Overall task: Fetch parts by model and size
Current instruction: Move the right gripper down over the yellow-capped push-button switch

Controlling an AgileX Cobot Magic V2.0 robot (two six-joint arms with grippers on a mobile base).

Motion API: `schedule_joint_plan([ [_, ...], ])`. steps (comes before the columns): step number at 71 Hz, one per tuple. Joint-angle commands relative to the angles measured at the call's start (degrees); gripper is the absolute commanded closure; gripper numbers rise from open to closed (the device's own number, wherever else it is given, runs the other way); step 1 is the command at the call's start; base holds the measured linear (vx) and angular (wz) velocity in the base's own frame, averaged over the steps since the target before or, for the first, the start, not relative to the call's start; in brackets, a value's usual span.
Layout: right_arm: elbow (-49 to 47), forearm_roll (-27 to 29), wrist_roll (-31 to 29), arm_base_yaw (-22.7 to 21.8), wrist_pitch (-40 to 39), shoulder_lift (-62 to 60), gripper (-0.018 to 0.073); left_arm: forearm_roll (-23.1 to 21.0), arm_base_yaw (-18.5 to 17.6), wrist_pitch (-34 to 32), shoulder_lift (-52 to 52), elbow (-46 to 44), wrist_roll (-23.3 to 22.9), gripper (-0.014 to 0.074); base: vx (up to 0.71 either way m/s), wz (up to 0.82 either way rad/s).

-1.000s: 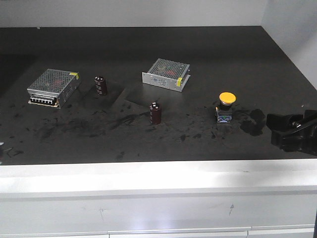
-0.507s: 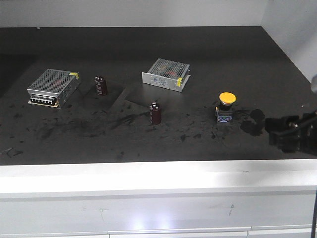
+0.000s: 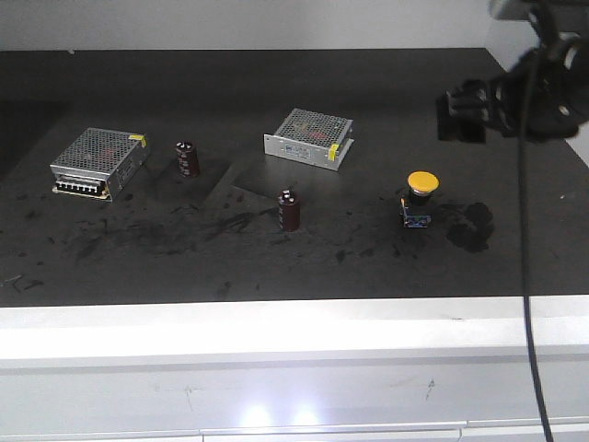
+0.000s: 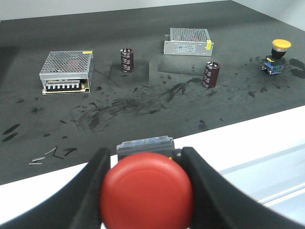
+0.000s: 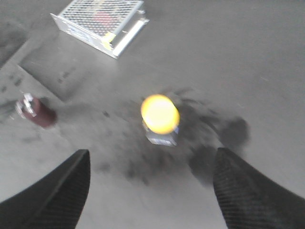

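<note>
My left gripper (image 4: pixel 144 153) is shut on the red-capped push-button part (image 4: pixel 147 191), its dark block base (image 4: pixel 144 144) showing between the black fingers, held above the white front ledge. This gripper is out of the front view. The yellow-capped part (image 3: pixel 421 182) stands upright on the dark table at the right, also seen far right in the left wrist view as the yellow part (image 4: pixel 280 44). My right gripper (image 3: pixel 465 110) hovers high above the table, on the near side of it. In the blurred right wrist view the right gripper (image 5: pixel 151 152) is open and empty, the yellow part (image 5: pixel 160 113) ahead of its fingers.
Two silver perforated boxes (image 3: pixel 99 161) (image 3: pixel 308 136) and two maroon capacitors (image 3: pixel 188 158) (image 3: pixel 289 210) stand on the dark, scuffed table (image 3: pixel 138 249). A white ledge (image 3: pixel 294 331) runs along the front. A black cable (image 3: pixel 526 230) hangs from the right arm.
My right gripper has moved forward and to the left, staying high above the table. The table's objects have not moved.
</note>
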Motion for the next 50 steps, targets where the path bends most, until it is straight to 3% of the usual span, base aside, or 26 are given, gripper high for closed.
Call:
schedule_joint_plan([
  [1,-9.1,1.3,-0.9,0.0,4.7,3.9,0.0041,0.0,-0.3,-4.4,0.8,-1.2,-0.5,0.0602,0.00,0.00],
  [13,-19.7,1.2,-0.5,0.0,13.1,13.3,0.0041,0.0,-0.3,-4.4,0.8,-1.2,-0.5,0.0602,0.00,0.00],
  [26,-26.6,0.6,1.7,1.0,16.6,20.4,0.0041,0.0,-0.3,-4.4,0.7,-1.2,-0.5,0.0602,0.00,0.00],
  [40,-30.2,-6.4,4.0,3.9,16.9,24.2,0.0041,0.0,-0.3,-4.4,0.7,-1.2,-0.5,0.0602,0.00,0.00],
  [50,-30.2,-8.1,7.1,3.6,17.6,25.6,0.0041,0.0,-0.3,-4.4,0.7,-1.2,-0.5,0.0602,0.00,0.00],
])
